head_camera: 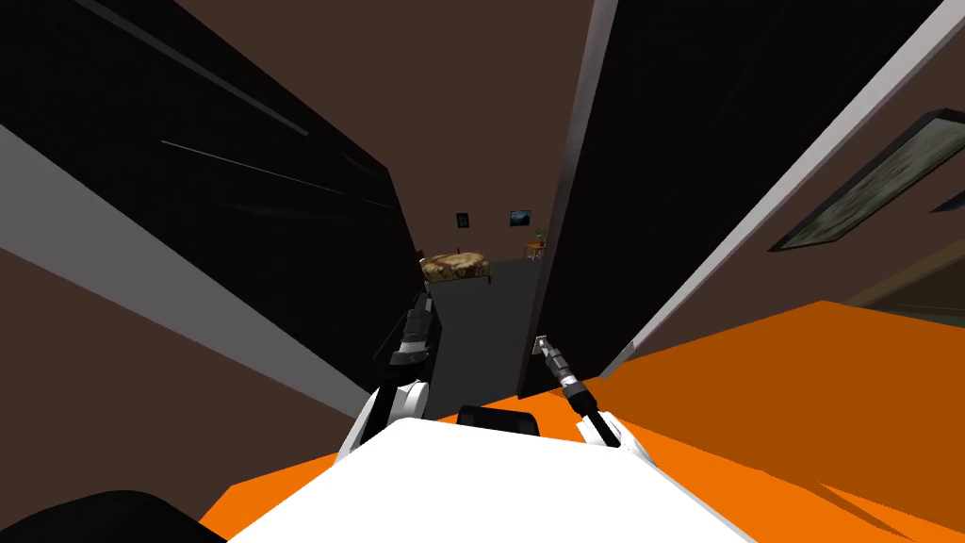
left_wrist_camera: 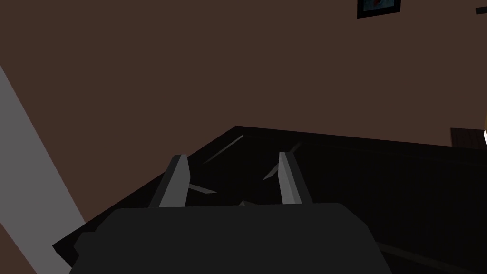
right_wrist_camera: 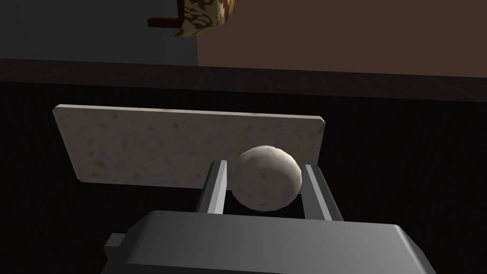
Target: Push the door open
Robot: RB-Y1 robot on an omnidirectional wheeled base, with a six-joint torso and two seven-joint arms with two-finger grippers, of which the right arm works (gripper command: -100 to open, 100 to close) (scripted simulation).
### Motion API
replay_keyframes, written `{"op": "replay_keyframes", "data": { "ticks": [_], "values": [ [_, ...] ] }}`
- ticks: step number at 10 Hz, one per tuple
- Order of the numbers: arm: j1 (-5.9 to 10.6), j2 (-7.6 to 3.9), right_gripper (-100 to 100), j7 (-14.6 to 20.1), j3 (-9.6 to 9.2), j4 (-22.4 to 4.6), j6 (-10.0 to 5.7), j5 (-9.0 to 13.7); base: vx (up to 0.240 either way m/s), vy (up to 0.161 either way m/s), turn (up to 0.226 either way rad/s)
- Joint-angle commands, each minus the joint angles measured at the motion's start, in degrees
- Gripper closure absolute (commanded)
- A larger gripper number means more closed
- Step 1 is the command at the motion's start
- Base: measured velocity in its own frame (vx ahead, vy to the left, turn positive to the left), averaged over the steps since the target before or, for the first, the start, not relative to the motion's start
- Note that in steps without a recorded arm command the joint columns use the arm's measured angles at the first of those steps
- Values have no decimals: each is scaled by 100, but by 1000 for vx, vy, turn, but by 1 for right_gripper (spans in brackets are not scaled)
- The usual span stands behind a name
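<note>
Our right claw [right_wrist_camera: 264, 164] is clamped on the pale round knob [right_wrist_camera: 266, 183], one finger pressed to each side, with the speckled plate [right_wrist_camera: 157, 142] just behind it on the dark door [head_camera: 678, 189]. The door rises right of centre (its slant is our camera's) and stands ajar, its near edge beside that claw. Through the gap we see a dark floor [head_camera: 481, 320] and, far off, a bed [head_camera: 454, 267] with a patterned cover. Our left claw [left_wrist_camera: 233, 156] hangs left of the gap, fingers apart and holding nothing, over a dark panel [left_wrist_camera: 380, 190]. An orange floor [head_camera: 801, 396] spreads on the near right, below a framed picture [head_camera: 876, 184].
</note>
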State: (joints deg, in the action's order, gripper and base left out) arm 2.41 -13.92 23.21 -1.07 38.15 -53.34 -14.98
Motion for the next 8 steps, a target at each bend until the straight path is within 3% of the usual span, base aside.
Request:
{"op": "replay_keyframes", "data": {
  "ticks": [1, 8],
  "values": [
    [39, -9, 100, -32, 69, 59, 26, 46, 138, 58, -20],
    [116, 73, 100, -311, 432, -39, 166, 313, 174, 65, -26]
  ]
}}
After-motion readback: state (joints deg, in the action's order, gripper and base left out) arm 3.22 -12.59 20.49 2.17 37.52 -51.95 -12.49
